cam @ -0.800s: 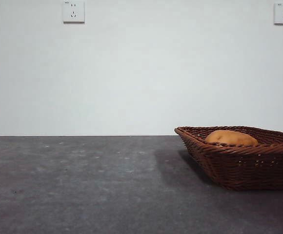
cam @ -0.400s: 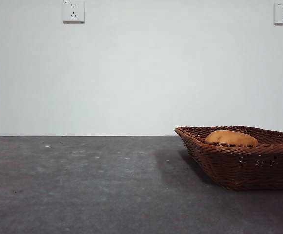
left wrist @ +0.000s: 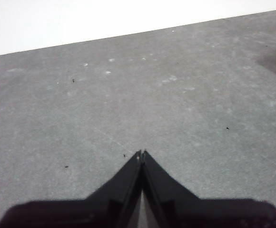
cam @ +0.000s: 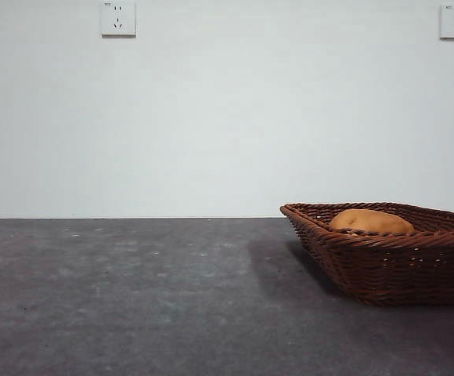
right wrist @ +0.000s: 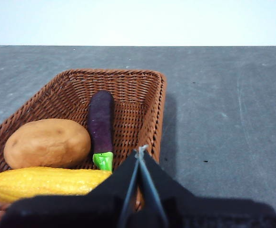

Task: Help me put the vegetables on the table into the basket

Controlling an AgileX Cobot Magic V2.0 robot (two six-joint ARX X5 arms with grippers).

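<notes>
Vegetables: all three are being held inside the basket, just ahead of the right gripper, whose jaws are pressed together on nothing. Potato, yellow oblong one and eggplant are lying side by side. Nothing is being left on the table; task is being judged complete. Left gripper, jaws together, is being kept over bare table. From the front, only the potato is showing above the rim; basket is being cut off at the edge.

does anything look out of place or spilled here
Nothing stands out. The potato, eggplant and yellow vegetable all lie inside the basket, which sits flat on the table. Both grippers are shut and hold nothing.
</notes>
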